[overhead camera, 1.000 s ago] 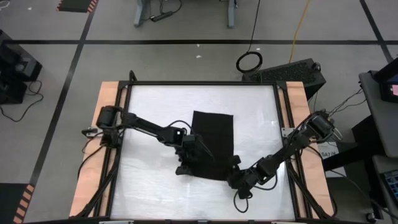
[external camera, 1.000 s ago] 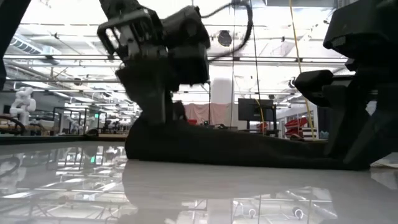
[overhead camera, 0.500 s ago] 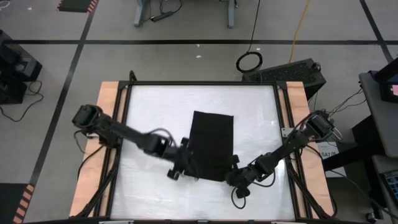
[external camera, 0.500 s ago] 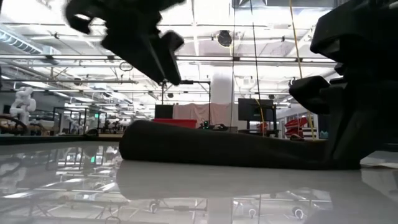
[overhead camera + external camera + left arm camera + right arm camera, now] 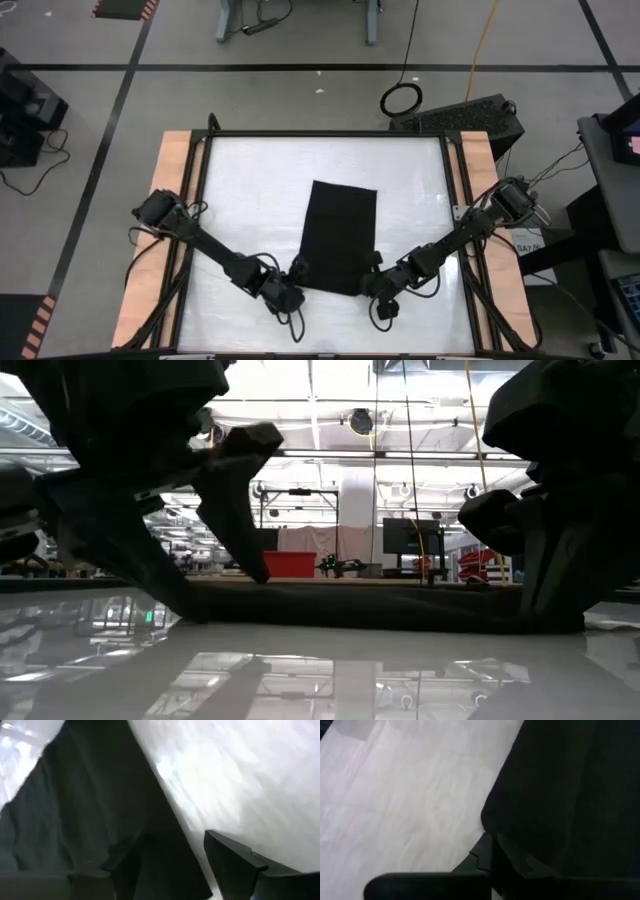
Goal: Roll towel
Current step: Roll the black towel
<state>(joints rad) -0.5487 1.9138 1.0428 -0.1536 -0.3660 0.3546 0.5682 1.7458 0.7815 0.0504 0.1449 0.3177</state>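
Now both arms get ready to start the roll.
The towel (image 5: 340, 236) lies flat in the middle of the white surface (image 5: 250, 180). The left end effector (image 5: 296, 272) sits at one near corner, fingers apart around the edge. The right end effector (image 5: 375, 283) sits at the other corner; its fingers are shut. Next, the left should pinch and both turn the edge over.

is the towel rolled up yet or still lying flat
Flat, not rolled: in the high view the plain black soft cloth towel is a spread rectangle on the white tabletop; the low view shows it lying low.
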